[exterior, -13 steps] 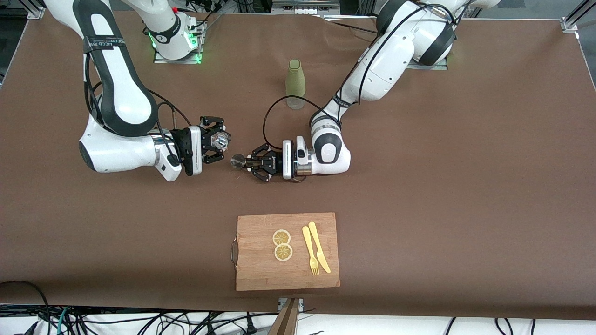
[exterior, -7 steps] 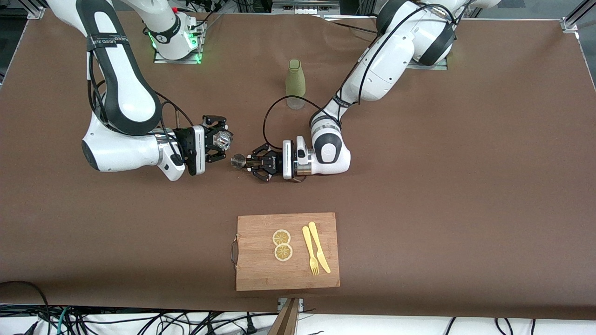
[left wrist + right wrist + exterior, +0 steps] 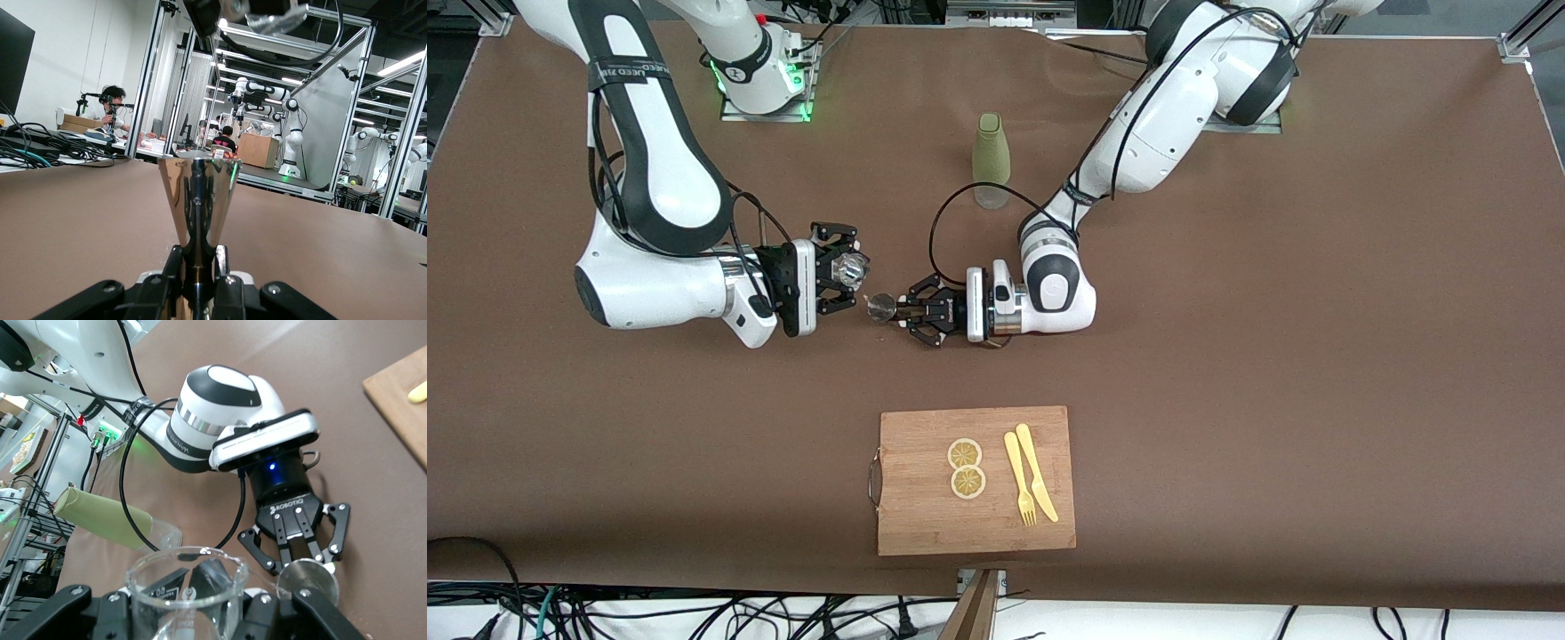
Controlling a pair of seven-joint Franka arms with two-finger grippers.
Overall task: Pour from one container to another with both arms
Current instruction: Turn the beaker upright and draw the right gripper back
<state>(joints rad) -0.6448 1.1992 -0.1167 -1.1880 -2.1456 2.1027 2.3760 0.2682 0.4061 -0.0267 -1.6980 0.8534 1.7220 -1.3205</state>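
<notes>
Tools [image 3: 895, 310] clamped on jigger [image 3: 882, 307], glass [image 3: 851, 267].

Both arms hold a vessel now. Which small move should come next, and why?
Probably tip the right tool further, so its glass cup pours into the metal cup in the left tool. The two cups are near each other but not touching, and the glass one is tipped toward the metal one.

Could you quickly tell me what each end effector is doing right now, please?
Left end effector: shut on the metal jigger.
Right end effector: shut on the glass beaker.
</notes>
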